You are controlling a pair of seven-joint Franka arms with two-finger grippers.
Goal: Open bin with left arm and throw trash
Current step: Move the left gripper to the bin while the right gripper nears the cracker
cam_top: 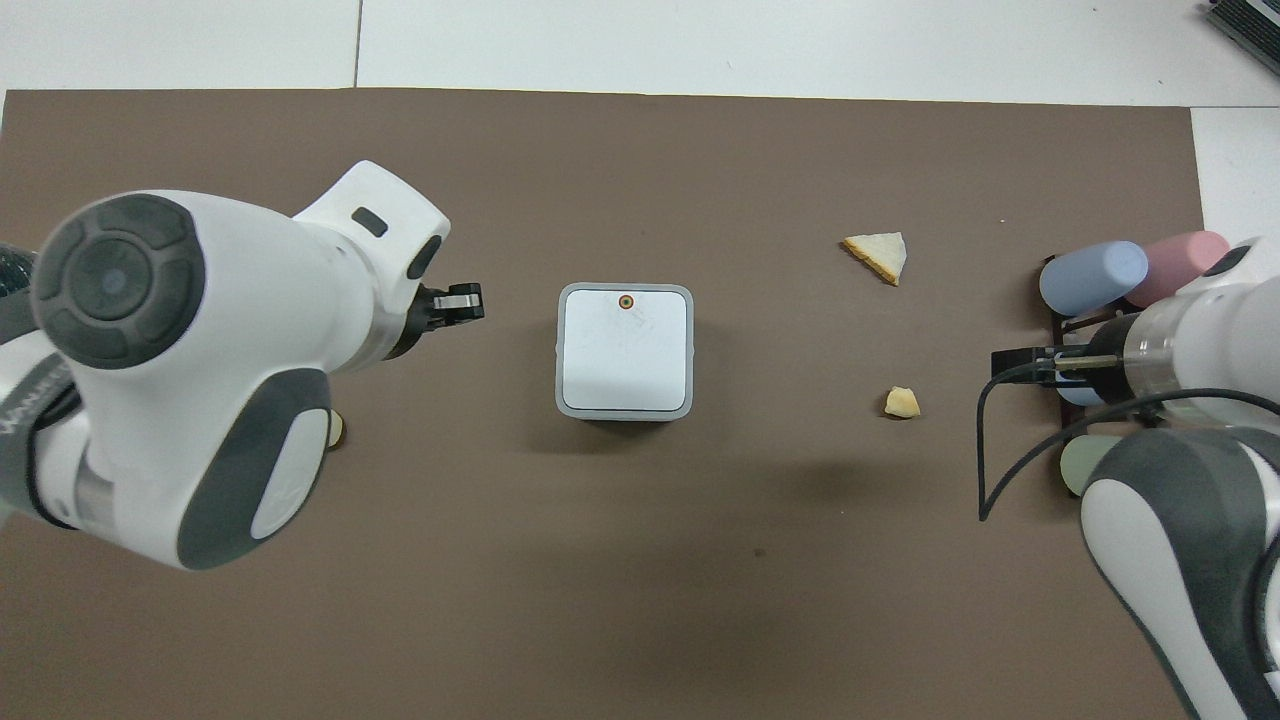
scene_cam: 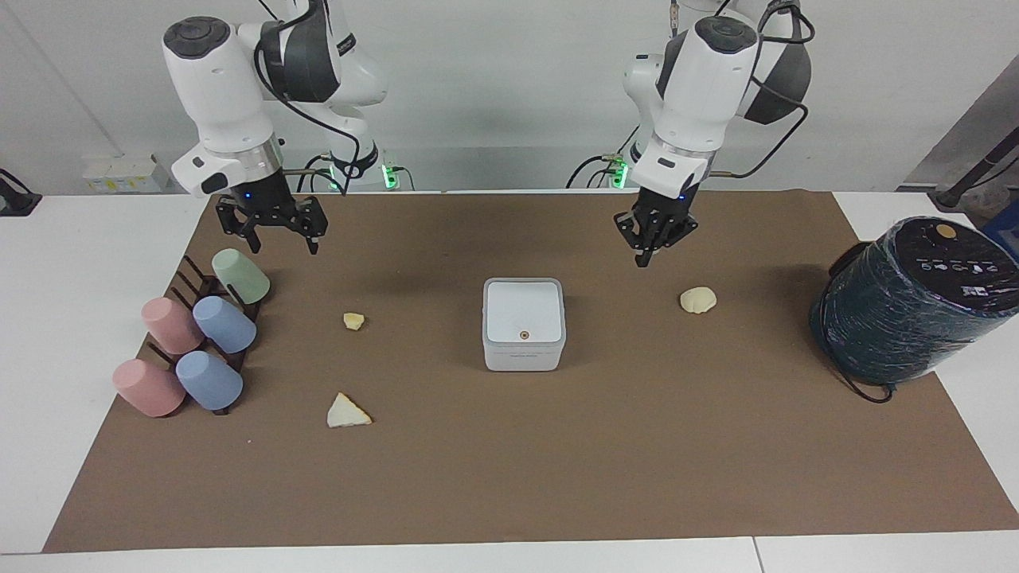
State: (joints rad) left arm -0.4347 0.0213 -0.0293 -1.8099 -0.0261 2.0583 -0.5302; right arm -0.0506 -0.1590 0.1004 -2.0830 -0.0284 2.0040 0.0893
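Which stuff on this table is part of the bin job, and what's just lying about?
Job: bin, lid shut; nugget, wedge, shell piece; left gripper, shut, empty.
Lying about: pastel cups on rack, wrapped cylinder.

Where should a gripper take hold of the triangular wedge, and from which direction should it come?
The triangular wedge lies flat on the brown mat, so I would come straight down from above. Probably best to close across two slanted edges near the middle, where the piece is narrower than at its wide base. It lies clear of the small nugget and the cup rack.
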